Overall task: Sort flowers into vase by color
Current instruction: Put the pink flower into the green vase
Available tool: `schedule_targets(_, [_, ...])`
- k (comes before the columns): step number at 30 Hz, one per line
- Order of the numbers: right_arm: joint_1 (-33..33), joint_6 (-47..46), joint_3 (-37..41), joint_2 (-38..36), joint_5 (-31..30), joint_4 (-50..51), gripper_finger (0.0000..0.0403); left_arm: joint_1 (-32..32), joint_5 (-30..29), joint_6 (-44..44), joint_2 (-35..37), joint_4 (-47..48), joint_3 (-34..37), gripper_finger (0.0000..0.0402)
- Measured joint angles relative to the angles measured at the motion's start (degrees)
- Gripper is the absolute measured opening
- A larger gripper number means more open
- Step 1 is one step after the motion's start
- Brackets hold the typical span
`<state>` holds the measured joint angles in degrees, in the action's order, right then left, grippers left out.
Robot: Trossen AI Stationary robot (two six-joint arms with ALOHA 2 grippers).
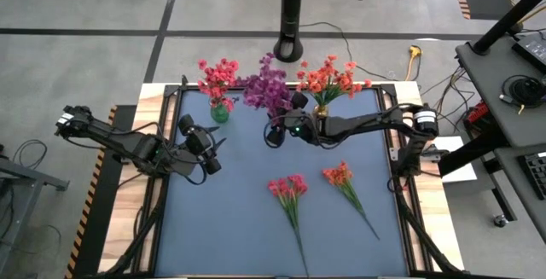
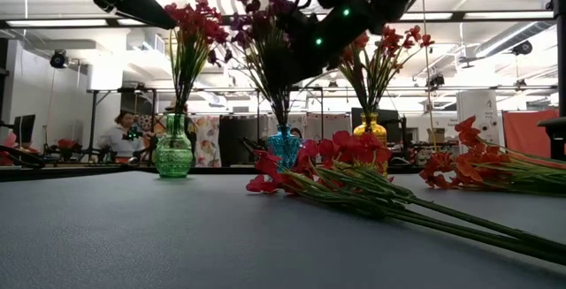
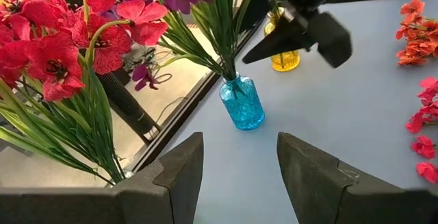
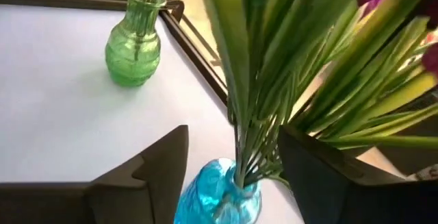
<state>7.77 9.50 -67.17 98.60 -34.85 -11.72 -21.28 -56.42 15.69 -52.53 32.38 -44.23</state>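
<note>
Both tools are half open, left (image 1: 213, 153) and right (image 1: 275, 132); three vases stand filled, two sprigs lie loose.

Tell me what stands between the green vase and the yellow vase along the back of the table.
The blue vase holding purple flowers stands between the green vase and the yellow vase; the low view shows it best. The right end effector is open around its stems.

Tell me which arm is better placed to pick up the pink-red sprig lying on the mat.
Right, probably. The left arm's open, empty hand hangs farther from the pink-red sprig; the right hand is open around the purple stems over the blue vase.
</note>
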Motion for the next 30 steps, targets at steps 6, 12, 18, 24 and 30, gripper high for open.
schedule_targets(6, [-1.48,-3.62,-0.01,-2.61,0.17,6.98,0.0238,0.00,0.02,0.08,0.00,0.04,0.02,0.0171])
schedule_targets(12, [-3.31,-5.29,0.00,-4.41,0.33,11.23,0.0247,0.00,0.02,0.10,0.00,0.00,0.02,0.0171])
schedule_targets(18, [-6.34,-6.51,0.03,-6.40,0.33,14.63,0.0247,0.00,3.09,0.54,0.00,-0.04,0.02,0.0171])
schedule_targets(24, [-10.56,-11.91,-0.29,-9.56,0.50,22.72,0.0243,-0.06,13.21,1.87,-0.02,-0.85,0.02,0.0171])
schedule_targets(30, [-15.25,-20.26,-1.13,-13.38,4.54,32.18,0.0244,-0.04,15.10,6.49,-0.04,-0.76,0.02,0.0171])
